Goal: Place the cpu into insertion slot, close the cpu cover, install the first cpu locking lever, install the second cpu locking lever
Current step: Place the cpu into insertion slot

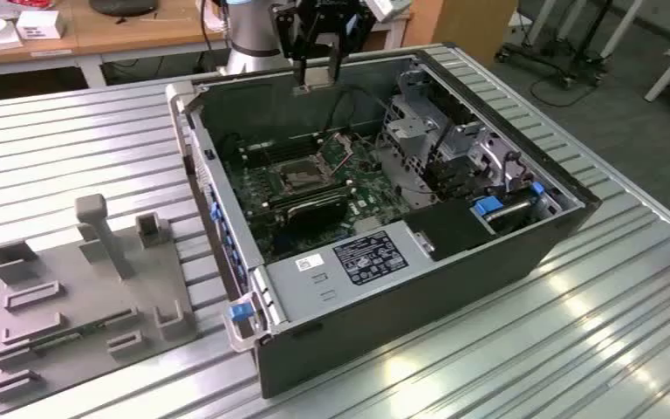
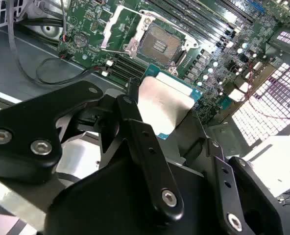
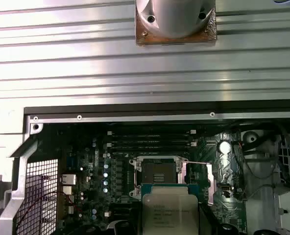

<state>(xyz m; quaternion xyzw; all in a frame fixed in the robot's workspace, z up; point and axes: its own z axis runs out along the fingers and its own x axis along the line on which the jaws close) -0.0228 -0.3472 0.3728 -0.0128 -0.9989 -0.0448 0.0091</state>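
Note:
My gripper [image 1: 315, 77] hangs above the far rim of the open computer case [image 1: 522, 253], shut on the cpu [image 1: 311, 86]. In both wrist views the cpu [image 2: 164, 105] [image 3: 168, 210] is a pale silvery square chip on a green carrier edge, clamped between the black fingers [image 2: 135, 122]. Below it on the green board lies the insertion slot [image 1: 300, 177] [image 2: 159, 45] [image 3: 158, 172], dark and uncovered. The cpu cover [image 2: 119, 27] [image 3: 208, 182] stands flipped open beside the slot. The cpu is well above the slot, not touching it.
Black memory slots [image 3: 150, 139] run beside the slot. A metal drive cage [image 1: 446, 144] and loose cables [image 2: 47, 73] crowd the case. A grey fixture plate [image 1: 79, 301] sits on the slatted metal table [image 1: 614, 332]. The arm's base [image 3: 175, 19] stands behind the case.

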